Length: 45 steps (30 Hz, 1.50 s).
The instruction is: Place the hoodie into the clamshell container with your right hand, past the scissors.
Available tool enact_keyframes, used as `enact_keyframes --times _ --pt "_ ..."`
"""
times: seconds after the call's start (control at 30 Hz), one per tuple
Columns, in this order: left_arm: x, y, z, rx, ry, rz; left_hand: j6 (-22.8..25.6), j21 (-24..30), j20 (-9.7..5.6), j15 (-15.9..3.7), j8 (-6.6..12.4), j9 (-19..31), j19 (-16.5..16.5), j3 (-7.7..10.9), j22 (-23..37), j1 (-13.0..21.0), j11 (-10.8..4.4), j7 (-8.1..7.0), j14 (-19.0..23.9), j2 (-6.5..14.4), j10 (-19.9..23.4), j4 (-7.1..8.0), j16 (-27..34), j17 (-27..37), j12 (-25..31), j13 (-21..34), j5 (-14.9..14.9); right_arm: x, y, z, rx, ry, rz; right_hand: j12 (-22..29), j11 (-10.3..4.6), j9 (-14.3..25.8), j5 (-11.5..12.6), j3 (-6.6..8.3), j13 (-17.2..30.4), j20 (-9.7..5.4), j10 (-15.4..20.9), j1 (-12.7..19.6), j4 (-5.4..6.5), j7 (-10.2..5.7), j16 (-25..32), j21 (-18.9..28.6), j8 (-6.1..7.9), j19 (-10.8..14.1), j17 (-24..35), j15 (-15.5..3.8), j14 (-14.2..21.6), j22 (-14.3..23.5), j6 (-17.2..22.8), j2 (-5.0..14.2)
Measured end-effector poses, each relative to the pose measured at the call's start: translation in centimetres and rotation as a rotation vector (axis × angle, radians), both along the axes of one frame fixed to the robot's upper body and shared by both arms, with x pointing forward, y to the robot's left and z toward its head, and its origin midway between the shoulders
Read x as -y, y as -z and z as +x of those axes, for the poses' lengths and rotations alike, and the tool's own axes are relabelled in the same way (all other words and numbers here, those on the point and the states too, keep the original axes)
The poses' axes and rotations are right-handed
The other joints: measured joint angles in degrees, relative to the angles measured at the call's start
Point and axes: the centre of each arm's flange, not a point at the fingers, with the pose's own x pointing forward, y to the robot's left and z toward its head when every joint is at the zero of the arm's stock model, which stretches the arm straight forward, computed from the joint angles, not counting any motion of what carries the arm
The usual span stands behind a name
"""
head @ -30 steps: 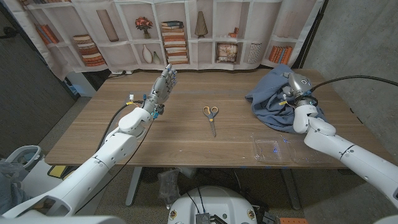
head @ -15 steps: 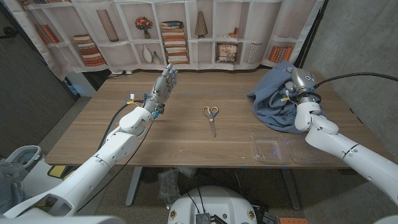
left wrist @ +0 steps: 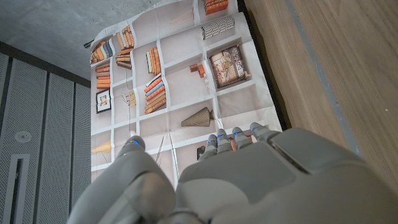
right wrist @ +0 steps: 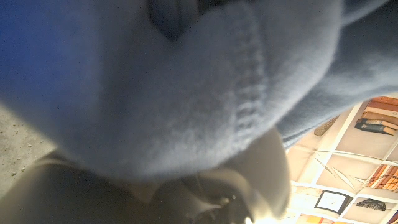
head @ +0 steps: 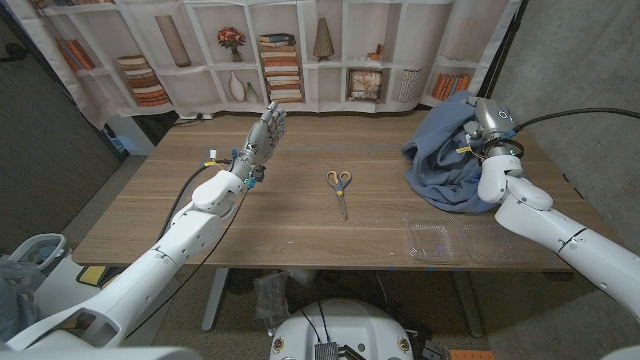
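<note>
The right hand [head: 484,128] gripped the soft, floppy blue fleece hoodie [head: 446,155] near the table's far right corner; bunched folds suit gripping.

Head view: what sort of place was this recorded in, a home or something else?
Probably a lab or test room, not a home: the bookshelf behind the wooden table is a printed backdrop sheet, bare grey concrete wall stands beside it, and the table is a sparse staged workbench.

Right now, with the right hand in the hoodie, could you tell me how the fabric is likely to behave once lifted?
The hoodie lies bunched in soft folds, so it will probably sag and drape rather than hold shape. Its thick fleecy knit suggests it should grip the right hand rather than slip. Trailing folds might drag across the table.
</note>
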Motion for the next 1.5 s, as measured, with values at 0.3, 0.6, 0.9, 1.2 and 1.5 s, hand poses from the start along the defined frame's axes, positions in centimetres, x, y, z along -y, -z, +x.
enact_keyframes --times 0.3,0.6,0.9,1.2,1.5 --pt "0.0 -0.2 0.5 -0.001 0.011 0.001 0.0 0.0 0.00 0.00 0.00 0.0 0.0 0.00 0.0 0.1 0.00 0.00 0.0 0.1 0.0 0.00 0.0 0.0 0.0 0.0 0.0 -0.1 -1.9 -1.2 0.017 -0.004 0.000 -0.4 0.09 0.0 -0.2 0.23 0.3 0.00 0.5 0.0 -0.23 0.00 -0.2 0.3 -0.01 0.0 0.3 0.00 0.0 -0.7 0.0 0.00" --pt "-0.1 -0.3 1.4 -0.009 0.015 0.001 0.0 0.0 0.00 0.00 0.00 0.0 0.0 -0.23 0.0 0.3 0.00 0.00 0.0 0.3 0.0 0.23 0.0 0.0 0.0 0.0 0.0 -0.2 -3.3 -1.9 0.026 -0.009 -0.006 -0.7 0.00 0.0 -0.3 0.32 0.6 0.00 0.6 0.0 -0.32 0.00 -0.3 0.6 -0.07 0.0 0.5 0.00 0.0 -1.1 0.0 0.00" --pt "0.0 -0.5 2.0 -0.012 0.023 0.003 0.0 0.0 0.00 0.00 0.00 0.0 0.0 -0.23 0.0 0.3 0.00 0.00 0.0 0.3 0.0 0.23 0.0 0.0 0.0 0.0 0.0 -0.2 -5.0 -3.2 0.047 -0.014 -0.015 -1.2 -0.01 -0.2 -0.2 0.39 0.8 0.00 0.6 0.0 -0.39 0.00 -0.3 1.0 -0.08 0.0 0.5 0.00 0.0 -1.6 0.0 0.00" --pt "0.3 -0.9 2.3 -0.009 0.027 0.005 0.0 0.0 0.00 0.00 0.00 0.0 0.0 -0.48 0.0 0.3 0.00 0.00 0.0 0.3 0.0 -0.01 0.0 0.0 0.0 0.0 0.0 -0.2 -5.9 -4.4 0.061 -0.008 -0.024 -1.5 0.01 -0.3 -0.2 0.39 1.0 0.00 1.0 0.0 -0.39 0.24 -0.4 1.3 0.16 0.0 0.5 0.00 0.0 -2.2 0.2 0.00" --pt "0.7 -1.1 2.5 -0.006 0.031 0.012 0.0 0.0 0.00 0.00 0.00 0.0 0.0 -0.48 0.0 0.3 0.00 0.00 0.0 0.3 0.0 -0.01 0.0 0.0 0.0 0.0 0.0 -0.4 -7.2 -6.3 0.086 -0.002 -0.052 -1.7 0.01 -0.1 -0.2 0.40 1.3 0.00 1.0 0.0 -0.40 0.23 -0.4 1.4 0.15 0.0 0.8 0.00 0.0 -2.4 0.2 0.00"
